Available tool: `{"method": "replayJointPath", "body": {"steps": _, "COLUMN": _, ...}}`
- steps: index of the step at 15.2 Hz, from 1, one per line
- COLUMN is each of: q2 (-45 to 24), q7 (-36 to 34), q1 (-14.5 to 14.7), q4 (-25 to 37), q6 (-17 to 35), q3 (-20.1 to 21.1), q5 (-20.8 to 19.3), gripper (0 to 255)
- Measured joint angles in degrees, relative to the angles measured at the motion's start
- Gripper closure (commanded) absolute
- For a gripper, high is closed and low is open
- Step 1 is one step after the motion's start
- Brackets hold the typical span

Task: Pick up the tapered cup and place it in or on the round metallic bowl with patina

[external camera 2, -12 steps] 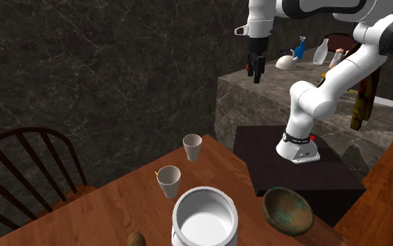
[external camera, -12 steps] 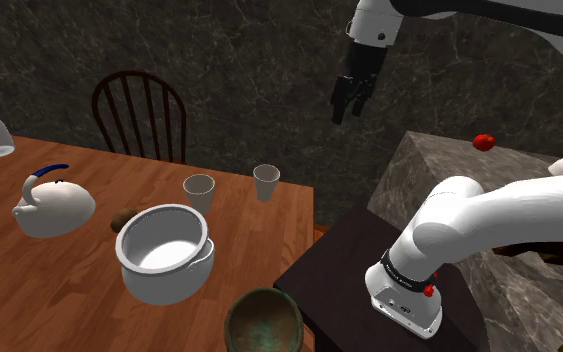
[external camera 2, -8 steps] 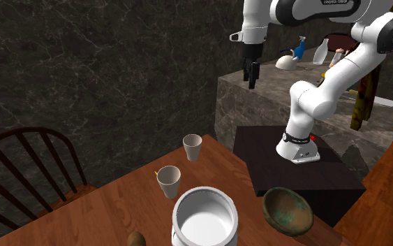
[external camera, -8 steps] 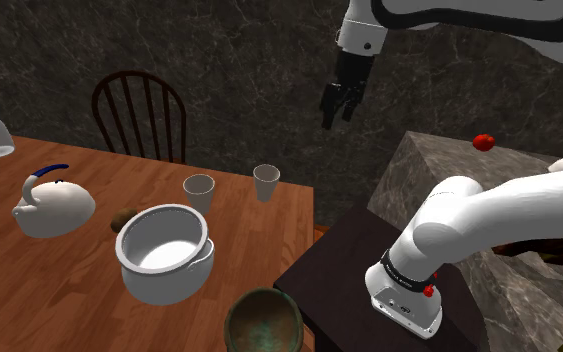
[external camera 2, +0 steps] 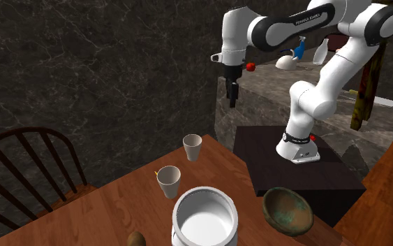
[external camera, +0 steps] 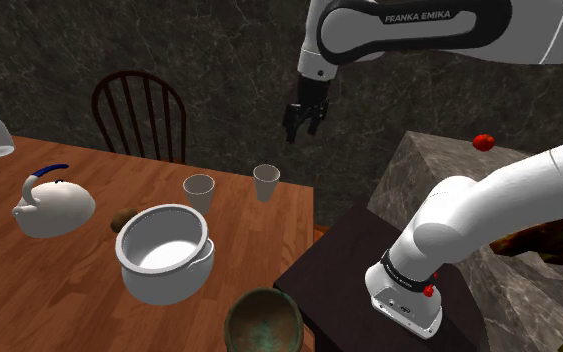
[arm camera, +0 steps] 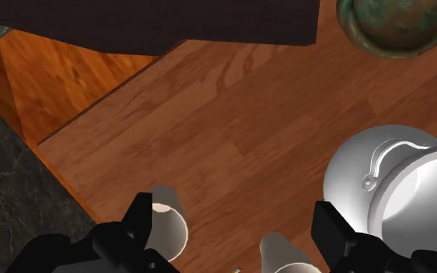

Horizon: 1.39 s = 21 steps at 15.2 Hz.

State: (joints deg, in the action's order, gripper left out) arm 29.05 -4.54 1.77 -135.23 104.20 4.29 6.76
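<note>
White "FRANKA EMIKA" lettering [external camera: 417, 15] reads on the arm's dark link, which has swung toward the shoulder view's left since half a second ago. On the wooden table [external camera: 49, 290] stand a white teapot [external camera: 54, 208] with a blue handle, a white pot [external camera: 165, 255], the left tapered cup [external camera: 199, 190] and the right tapered cup [external camera: 266, 182], both upright and apart. The patina bowl [external camera: 264, 322] sits at the near edge. The gripper [external camera: 302, 122] hangs high above the right tapered cup, lower than before. In the wrist view its fingers [arm camera: 143, 213] stand apart, empty, and a thin curved handle [arm camera: 379, 161] lies on the pot.
</note>
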Motion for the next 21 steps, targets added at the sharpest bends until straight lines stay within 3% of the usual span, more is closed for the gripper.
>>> {"method": "replayJointPath", "body": {"steps": 10, "q2": -19.8, "q7": -2.3, "q1": 0.8, "q4": 5.1, "q6": 15.6, "q3": 2.6, "q5": 1.1, "gripper": 0}}
{"method": "replayJointPath", "body": {"steps": 21, "q2": -43.9, "q7": -5.4, "q1": 2.3, "q4": 20.4, "q6": 25.5, "q3": 3.7, "q5": -0.4, "gripper": 0}}
